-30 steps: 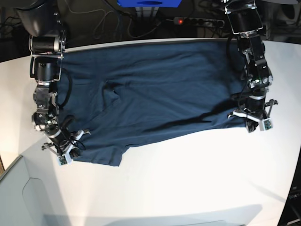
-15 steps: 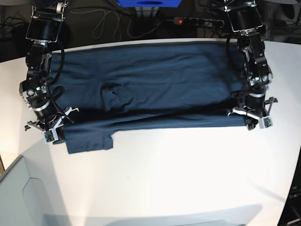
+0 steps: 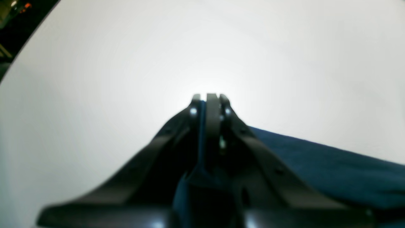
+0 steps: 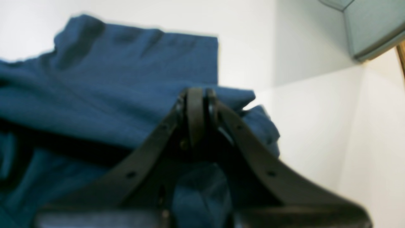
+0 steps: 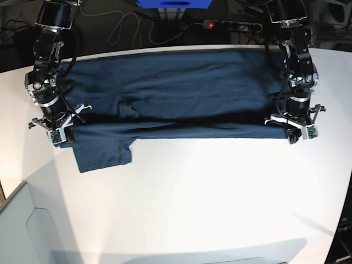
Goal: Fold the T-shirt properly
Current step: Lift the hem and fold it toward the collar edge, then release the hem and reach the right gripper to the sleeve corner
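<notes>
The dark navy T-shirt (image 5: 176,88) lies spread across the white table, its near edge lifted and stretched straight between both grippers. A sleeve (image 5: 102,154) sticks out toward me at the left. My left gripper (image 5: 298,133) is shut on the shirt's near right corner; in the left wrist view the closed fingertips (image 3: 207,98) pinch a thin blue fold (image 3: 316,167). My right gripper (image 5: 55,135) is shut on the shirt's near left corner; in the right wrist view the fingertips (image 4: 197,93) clamp fabric (image 4: 110,95) above the sleeve.
The white table (image 5: 209,203) stretches toward me below the shirt. A grey bin (image 5: 27,231) sits at the near left corner, also seen in the right wrist view (image 4: 370,28). Cables and a power strip (image 5: 231,25) lie behind the table.
Both grippers have carried the shirt's near edge away from me, toward the back. The sagging front edge has pulled into a straight taut line, and the sleeve has slid back with it.
</notes>
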Controlling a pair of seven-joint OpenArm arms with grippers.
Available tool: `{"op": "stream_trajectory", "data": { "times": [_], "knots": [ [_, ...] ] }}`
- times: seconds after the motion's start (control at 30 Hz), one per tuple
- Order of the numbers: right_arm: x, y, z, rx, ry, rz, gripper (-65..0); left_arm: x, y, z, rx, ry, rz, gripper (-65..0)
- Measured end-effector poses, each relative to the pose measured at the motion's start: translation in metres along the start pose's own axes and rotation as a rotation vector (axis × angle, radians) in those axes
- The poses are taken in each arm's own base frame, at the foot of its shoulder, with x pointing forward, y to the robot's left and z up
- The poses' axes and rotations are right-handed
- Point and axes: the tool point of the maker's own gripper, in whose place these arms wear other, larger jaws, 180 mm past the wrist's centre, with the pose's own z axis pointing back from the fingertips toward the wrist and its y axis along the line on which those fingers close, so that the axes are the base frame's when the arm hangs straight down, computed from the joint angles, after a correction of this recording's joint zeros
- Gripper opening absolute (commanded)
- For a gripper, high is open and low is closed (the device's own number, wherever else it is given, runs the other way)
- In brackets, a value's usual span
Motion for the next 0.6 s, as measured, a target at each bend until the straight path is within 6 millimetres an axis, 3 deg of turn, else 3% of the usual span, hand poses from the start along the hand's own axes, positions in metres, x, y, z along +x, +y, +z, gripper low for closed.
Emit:
{"op": "stream_trajectory", "data": {
  "times": [0.2,0.4,0.5,0.6],
  "knots": [
    [-0.017,0.005,0.002,0.013,0.043,-0.007,-63.2,-0.01,-0.002,0.002,0.001,0.021,0.013,-65.0],
    [-0.032,0.005,0.007,0.009,0.114,0.0,-36.4,-0.016,-0.006,0.003,-0.002,0.033,0.027,-65.0],
    [-0.009,0.002,0.02,-0.012,0.057,0.036,-25.6,-0.015,-0.005,0.003,-0.002,0.03,0.026,-65.0],
    [0.022,-0.009,0.033,-0.056,-0.021,0.079,-21.8,-0.015,-0.005,0.003,-0.002,0.03,0.026,-65.0]
  ]
}}
